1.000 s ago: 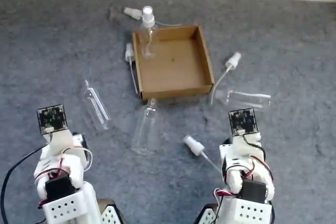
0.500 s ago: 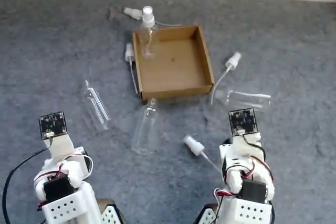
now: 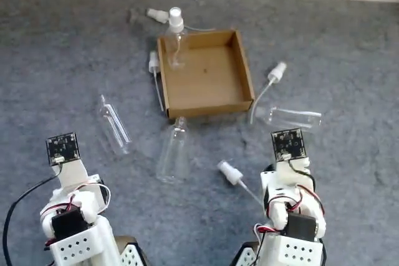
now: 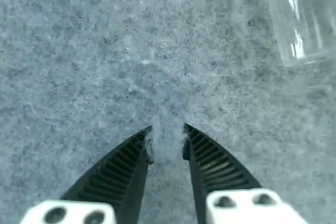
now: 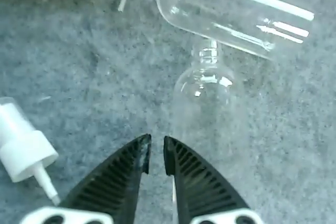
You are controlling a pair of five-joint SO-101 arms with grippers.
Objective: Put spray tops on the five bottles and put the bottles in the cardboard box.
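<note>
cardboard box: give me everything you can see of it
The cardboard box is a shallow, open-topped square tray of brown cardboard with low walls. It sits flat on the grey carpet, far middle of the high view, turned slightly. Its floor is mostly bare, with one small dark speck. A clear bottle with a white sprayer stands in its far left corner. Outside, a loose spray top lies along its left wall and a capless bottle points its neck at the near wall. Whether they touch is unclear.
</note>
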